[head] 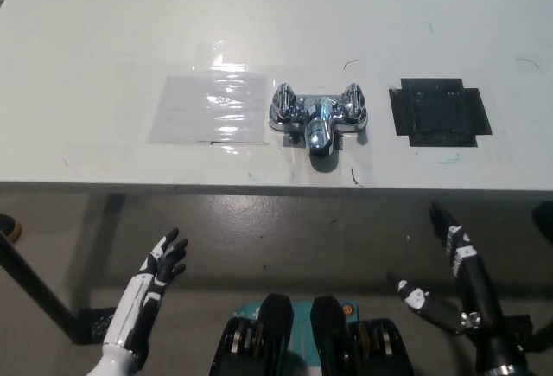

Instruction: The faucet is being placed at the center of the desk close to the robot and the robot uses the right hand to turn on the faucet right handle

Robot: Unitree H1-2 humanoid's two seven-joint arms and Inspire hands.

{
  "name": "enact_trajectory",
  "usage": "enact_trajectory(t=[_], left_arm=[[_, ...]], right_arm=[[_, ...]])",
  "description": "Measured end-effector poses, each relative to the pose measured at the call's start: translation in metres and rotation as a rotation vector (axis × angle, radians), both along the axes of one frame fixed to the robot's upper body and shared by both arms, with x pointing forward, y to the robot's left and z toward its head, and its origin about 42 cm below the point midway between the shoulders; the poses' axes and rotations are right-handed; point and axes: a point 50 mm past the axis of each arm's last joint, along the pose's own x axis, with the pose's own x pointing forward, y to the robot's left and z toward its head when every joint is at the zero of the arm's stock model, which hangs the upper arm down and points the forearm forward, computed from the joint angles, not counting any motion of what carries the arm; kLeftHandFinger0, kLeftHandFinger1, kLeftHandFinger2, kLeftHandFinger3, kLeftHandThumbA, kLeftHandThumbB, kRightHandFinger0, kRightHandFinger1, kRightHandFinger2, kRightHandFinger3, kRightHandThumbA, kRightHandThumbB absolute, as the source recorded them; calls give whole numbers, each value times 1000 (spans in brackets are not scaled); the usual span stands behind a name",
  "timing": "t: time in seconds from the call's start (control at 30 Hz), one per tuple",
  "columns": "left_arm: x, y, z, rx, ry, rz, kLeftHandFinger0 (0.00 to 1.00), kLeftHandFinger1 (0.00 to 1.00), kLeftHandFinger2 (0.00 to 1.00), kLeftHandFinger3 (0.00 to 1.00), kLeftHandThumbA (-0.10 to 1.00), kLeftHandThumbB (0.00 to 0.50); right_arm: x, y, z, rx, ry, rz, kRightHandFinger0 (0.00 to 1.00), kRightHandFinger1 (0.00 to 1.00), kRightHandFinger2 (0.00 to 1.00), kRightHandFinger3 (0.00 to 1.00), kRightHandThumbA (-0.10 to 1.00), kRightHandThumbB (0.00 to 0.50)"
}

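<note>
Faucet (318, 118) sits on the table (104, 30), centred, close to the near edge, spout pointing toward the robot. Target is the right handle (352, 104), a chrome knob on the side nearer the black square patch (441, 112). The left handle (283, 105) is beside a clear film patch (212, 108).

Right hand (465, 289): fingers spread apart, holding nothing, off the table on the robot's side of its near edge and well apart from the faucet. Left hand (162, 259): idle at lower left, fingers apart, empty.

Step in hand, as judged: the reach.
- Lift above the table edge first, then travel forward and inward.
- Come down onto the right handle from its outer side, clear of the spout.
- Close evenly around the knob before twisting; chrome probably slips.
- Rotate about the knob's own axis; a sideways push could shift the fixture.
</note>
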Motion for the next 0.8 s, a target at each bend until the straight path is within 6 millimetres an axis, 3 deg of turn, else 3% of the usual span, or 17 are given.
enact_trajectory(t=[0.13,0.23,0.27,0.37,0.53,0.73,0.8], left_arm=[[-6,-3,-3,-4,10,-7,1000,1000,1000,1000,986,126],[-8,-4,-3,-4,12,-11,1000,1000,1000,1000,981,131],[-8,-4,-3,-4,11,-12,1000,1000,1000,1000,966,129],[-8,-4,-2,-4,10,-17,1000,1000,1000,1000,963,132],[-8,-4,-2,-4,10,-19,1000,1000,1000,1000,966,120],[-8,-4,-5,-5,18,-17,1000,1000,1000,1000,970,116],[-9,-4,-5,-5,22,-17,1000,1000,1000,1000,964,129]], right_arm=[[1,-7,37,-8,-132,-18,1000,1000,1000,1000,831,230],[10,-10,68,-19,-223,-31,1000,1000,1000,1000,846,228],[15,-12,79,-25,-254,-36,1000,1000,1000,1000,887,252],[29,-16,110,-45,-326,-48,1000,1000,1000,1000,918,245],[53,-19,158,-87,-394,-57,1000,1000,1000,1000,958,171],[85,-17,206,-141,-400,-36,1000,1000,1000,1000,1000,196],[98,-14,220,-172,-386,-21,1000,1000,1000,1000,1000,246]])
